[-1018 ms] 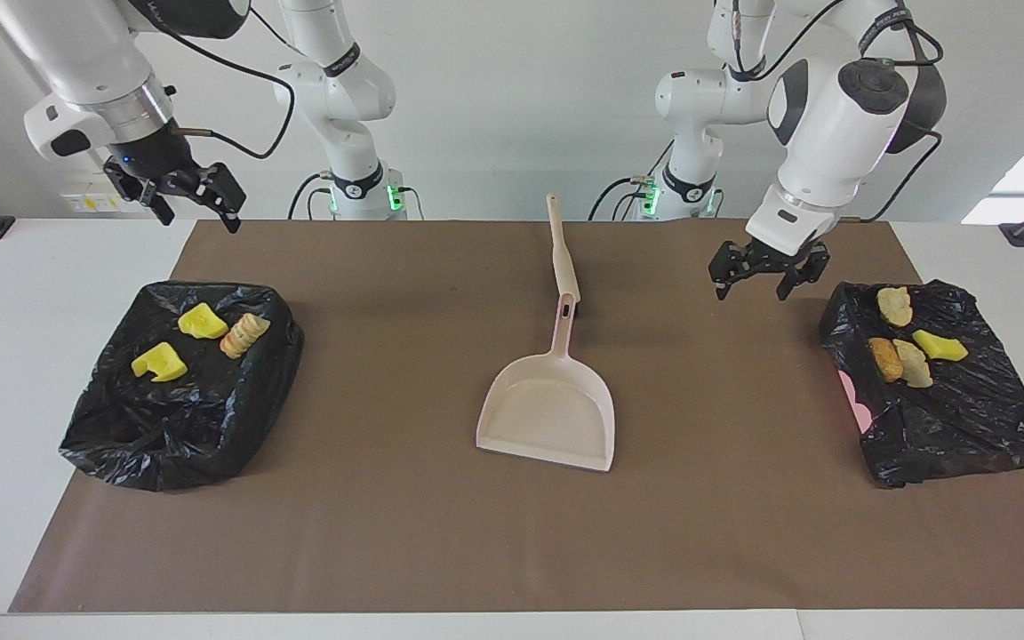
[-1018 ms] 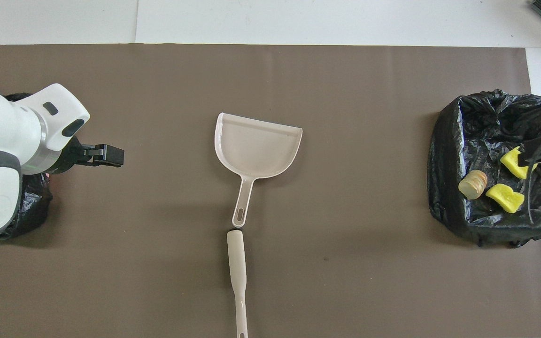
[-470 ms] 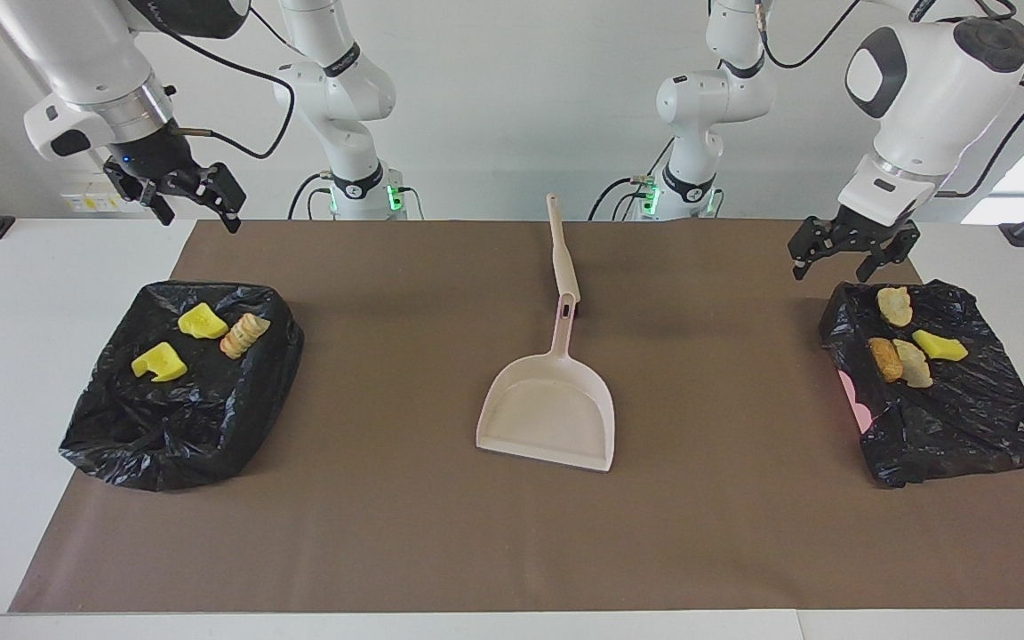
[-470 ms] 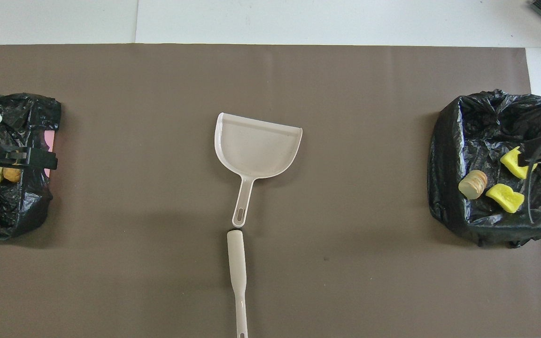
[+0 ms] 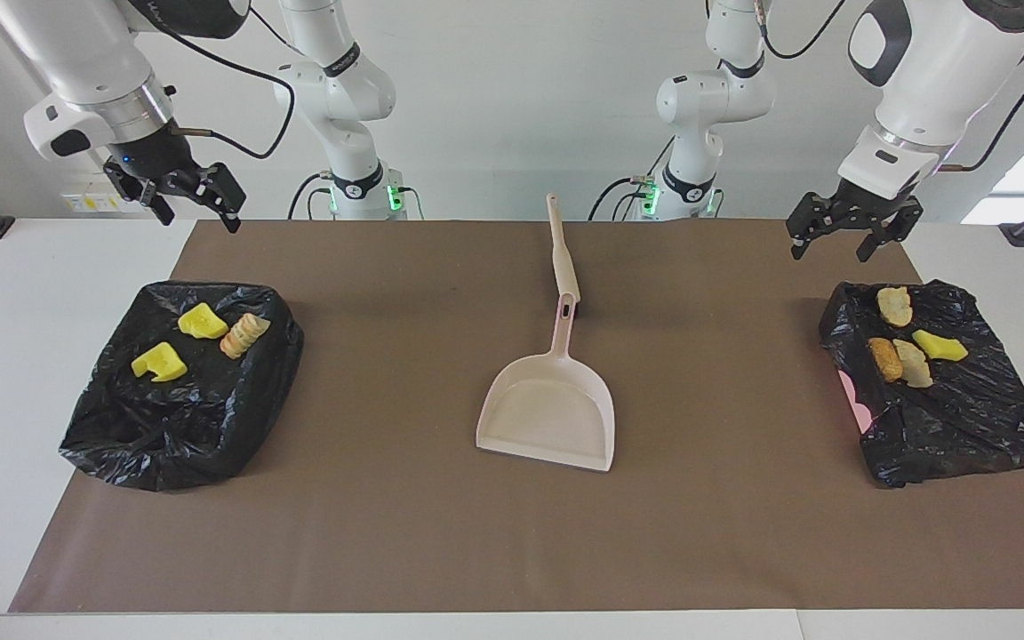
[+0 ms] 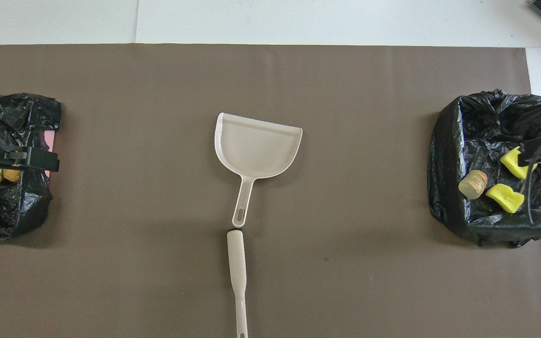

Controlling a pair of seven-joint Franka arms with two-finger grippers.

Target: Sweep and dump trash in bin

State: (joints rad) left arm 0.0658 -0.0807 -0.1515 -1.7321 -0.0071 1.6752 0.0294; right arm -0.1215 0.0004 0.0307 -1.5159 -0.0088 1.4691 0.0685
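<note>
Trash in two black bags: three scraps (image 5: pixel 201 336) in bag (image 5: pixel 179 387) at right arm's end, four (image 5: pixel 908 342) in bag (image 5: pixel 948 391) at left arm's end. Dustpan (image 5: pixel 549 413), brush (image 5: pixel 560 253) mid-tabletop. Left tool (image 5: pixel 852 233) and right tool (image 5: pixel 185 197) raised, open, empty.

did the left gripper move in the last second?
Yes. The left gripper, open and empty, was up over the brown mat beside the bin at the left arm's end, on the dustpan's side; now it hangs higher, over that bin's edge.

Left gripper (image 5: pixel 852 236) and right gripper (image 5: pixel 195 201) raised, apparently open.
</note>
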